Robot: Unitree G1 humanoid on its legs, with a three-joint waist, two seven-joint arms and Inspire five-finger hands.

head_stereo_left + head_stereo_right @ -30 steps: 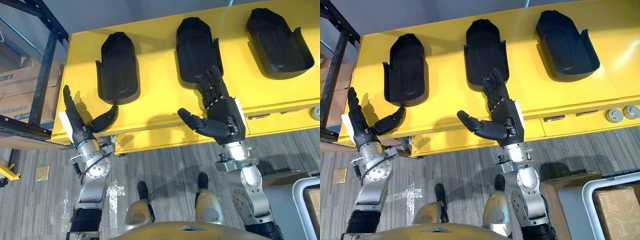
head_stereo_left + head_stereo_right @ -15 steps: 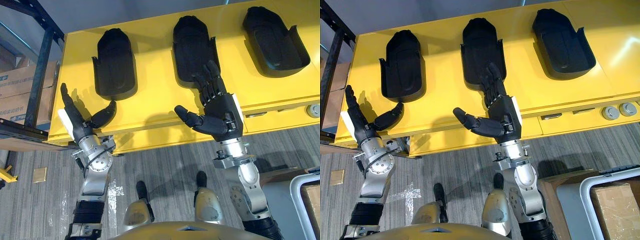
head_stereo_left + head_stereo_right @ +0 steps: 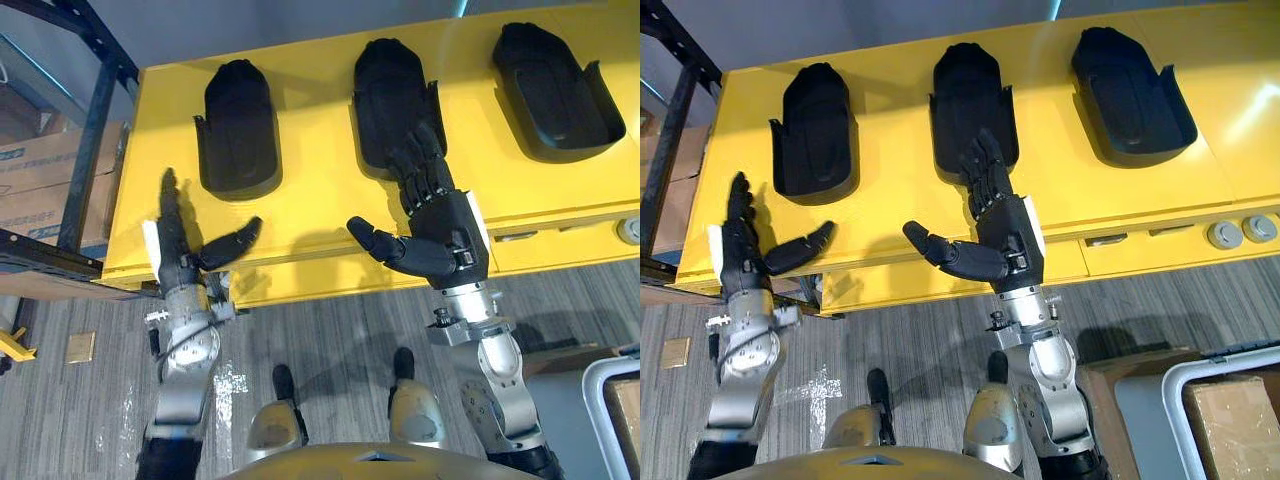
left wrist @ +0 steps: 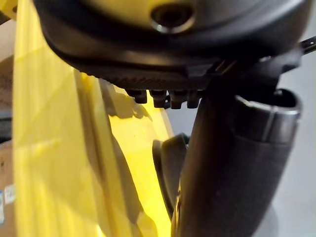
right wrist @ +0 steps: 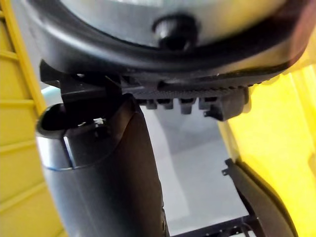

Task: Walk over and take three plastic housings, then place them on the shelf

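**Housings on yellow bench, both hands empty**

Housings: three black plastic shells lie in a row on the yellow bench [image 3: 320, 215], well apart from each other: left housing [image 3: 238, 125], mid housing [image 3: 392, 105], right housing [image 3: 555, 90]. None is held and none sits on a shelf, as far as the views show.

Hands: left hand [image 3: 185, 250] is at the bench's near edge, just short of the left housing, fingers straight and spread, thumb out sideways, holding nothing. Right hand [image 3: 440, 235] is over the near edge with fingers straight and fingertips overlapping the near end of the mid housing; can't tell if they touch it. Thumb is spread wide, nothing pinched.

Progress, as a judgement: robot stands at the bench, so the walk-over looks done; all three housings are yet to go on a shelf, w/ both hands poised for the left and mid ones.

Around: dark metal rack [image 3: 90, 120] stands left of the bench, w/ cardboard boxes [image 3: 40, 190] behind it; it may be the shelf, not sure. Grey bin w/ a box [image 3: 1220, 410] sits on the floor at right. Nothing lies btwn hands and housings. The right housing is well away from both hands.
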